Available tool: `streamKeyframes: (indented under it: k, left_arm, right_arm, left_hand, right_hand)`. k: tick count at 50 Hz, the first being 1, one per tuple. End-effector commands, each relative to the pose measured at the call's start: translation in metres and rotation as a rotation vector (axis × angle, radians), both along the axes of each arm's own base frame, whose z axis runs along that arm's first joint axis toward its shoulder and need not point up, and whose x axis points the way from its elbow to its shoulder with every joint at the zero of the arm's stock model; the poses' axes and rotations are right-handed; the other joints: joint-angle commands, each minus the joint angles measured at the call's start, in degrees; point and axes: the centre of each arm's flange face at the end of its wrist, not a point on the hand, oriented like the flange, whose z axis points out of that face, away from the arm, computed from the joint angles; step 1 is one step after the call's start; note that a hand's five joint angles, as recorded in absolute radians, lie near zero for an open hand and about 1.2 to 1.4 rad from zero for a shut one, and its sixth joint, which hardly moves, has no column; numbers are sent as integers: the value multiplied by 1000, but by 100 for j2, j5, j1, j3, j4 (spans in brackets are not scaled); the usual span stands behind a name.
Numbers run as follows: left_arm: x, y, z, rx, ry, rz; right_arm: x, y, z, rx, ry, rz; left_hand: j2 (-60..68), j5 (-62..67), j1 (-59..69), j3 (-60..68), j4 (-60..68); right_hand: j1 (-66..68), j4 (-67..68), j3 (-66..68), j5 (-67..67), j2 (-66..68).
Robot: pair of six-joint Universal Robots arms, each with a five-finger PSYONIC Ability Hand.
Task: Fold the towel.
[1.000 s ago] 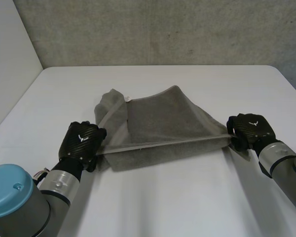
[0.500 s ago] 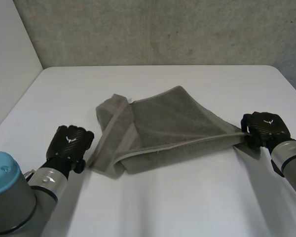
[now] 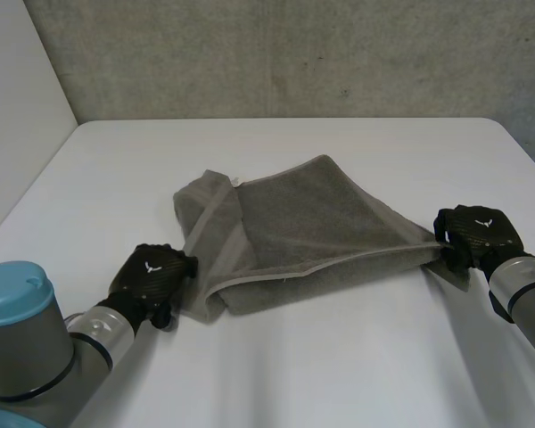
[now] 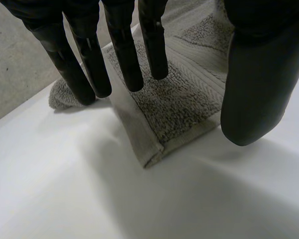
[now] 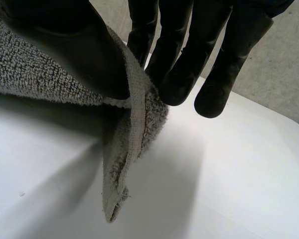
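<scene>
Grey terry towel (image 3: pixel 294 223) lies rumpled and half doubled around the middle of the white desk (image 3: pixel 339 374). The right black hand (image 3: pixel 477 234) pinches one towel corner between thumb and fingers. The left black hand (image 3: pixel 152 275) is spread, straight fingers over the folded corner nearer the desk's left edge. It should probably close on both layers there, so the near edge lifts level.

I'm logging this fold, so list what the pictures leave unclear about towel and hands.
1. Head view: the back of the left hand hides its fingertips.
2. Left wrist view: straight fingers over a corner of the towel; touching or hovering, cannot tell.
3. Head view: the right hand covers the corner it pinches; the towel's top layer hides the layer beneath.
</scene>
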Motion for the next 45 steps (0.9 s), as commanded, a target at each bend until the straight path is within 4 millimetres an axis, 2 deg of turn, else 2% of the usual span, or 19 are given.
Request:
streamKeyframes:
  k: [1,12,24,33,45]
  left_arm:
    - [-6,-12,-3,-22,8,-13]
    - [-14,-25,-8,-32,4,-21]
    - [-16,-28,-14,-22,-2,-27]
    - [-23,-28,-9,-37,12,-46]
    - [-29,-27,-3,-55,25,-62]
  right_arm:
    - [0,0,0,0,1,2]
    - [1,1,-1,5,0,8]
    - [1,2,-2,8,-1,9]
    - [1,2,-2,9,2,11]
    - [3,3,-4,12,6,20]
  left_hand:
    - [-162,-1186,-154,-144,-141]
    - [-128,-1152,-120,-110,-107]
    - [74,-950,82,92,95]
    - [2124,1100,2132,2142,2145]
    - [2362,1338,2370,2380,2383]
  right_hand:
    - [342,333,367,342,391]
    - [342,333,367,342,391]
    - [342,333,367,342,391]
    - [342,333,367,342,391]
    - [342,333,367,342,391]
